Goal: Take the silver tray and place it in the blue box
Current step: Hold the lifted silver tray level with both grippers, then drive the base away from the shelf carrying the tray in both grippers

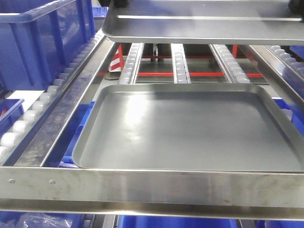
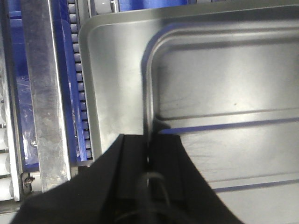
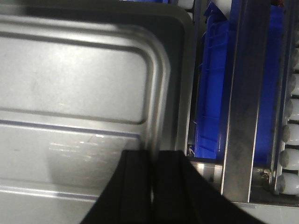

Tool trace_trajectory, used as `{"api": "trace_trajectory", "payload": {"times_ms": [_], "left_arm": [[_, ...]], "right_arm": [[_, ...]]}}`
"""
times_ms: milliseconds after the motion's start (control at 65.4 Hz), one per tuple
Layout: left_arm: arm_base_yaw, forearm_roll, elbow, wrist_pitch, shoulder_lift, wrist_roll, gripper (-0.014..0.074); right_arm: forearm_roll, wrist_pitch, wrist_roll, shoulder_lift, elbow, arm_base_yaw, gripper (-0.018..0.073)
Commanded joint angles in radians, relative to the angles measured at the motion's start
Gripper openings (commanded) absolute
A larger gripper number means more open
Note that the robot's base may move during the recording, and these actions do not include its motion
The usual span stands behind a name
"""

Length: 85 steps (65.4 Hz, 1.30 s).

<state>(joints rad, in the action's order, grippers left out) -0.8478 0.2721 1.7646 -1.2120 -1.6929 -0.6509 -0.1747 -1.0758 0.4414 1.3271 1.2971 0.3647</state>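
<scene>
Your wrist views show left tool (image 2: 148, 142) and right tool (image 3: 154, 156) clamped on silver tray (image 2: 224, 79) rim; front view crops both, shows blue box (image 1: 42, 42) upper left.

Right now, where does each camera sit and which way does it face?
Front: low at the near end of the rack, facing along it over the grey tray; silver tray held above, blue box left; barely any robot shows.
Left wrist: looks down on the silver tray's left rim, clamped by the left gripper.
Right wrist: looks down on its right rim, clamped by the right gripper.
Shared: both trays appear in all three.
</scene>
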Motion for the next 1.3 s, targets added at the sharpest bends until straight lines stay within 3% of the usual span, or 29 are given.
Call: {"api": "trace_trajectory", "payload": {"times_ms": [0,1284], "left_arm": [[-0.002,0.054,0.031,-0.002,0.043,0.020,-0.0098],[-0.002,0.054,0.031,-0.002,0.043,0.020,-0.0098]], "right_arm": [[-0.067,0.044,-0.011,-0.035,0.038,-0.002,0.0059],[-0.067,0.044,-0.011,-0.035,0.038,-0.002,0.0059]]}}
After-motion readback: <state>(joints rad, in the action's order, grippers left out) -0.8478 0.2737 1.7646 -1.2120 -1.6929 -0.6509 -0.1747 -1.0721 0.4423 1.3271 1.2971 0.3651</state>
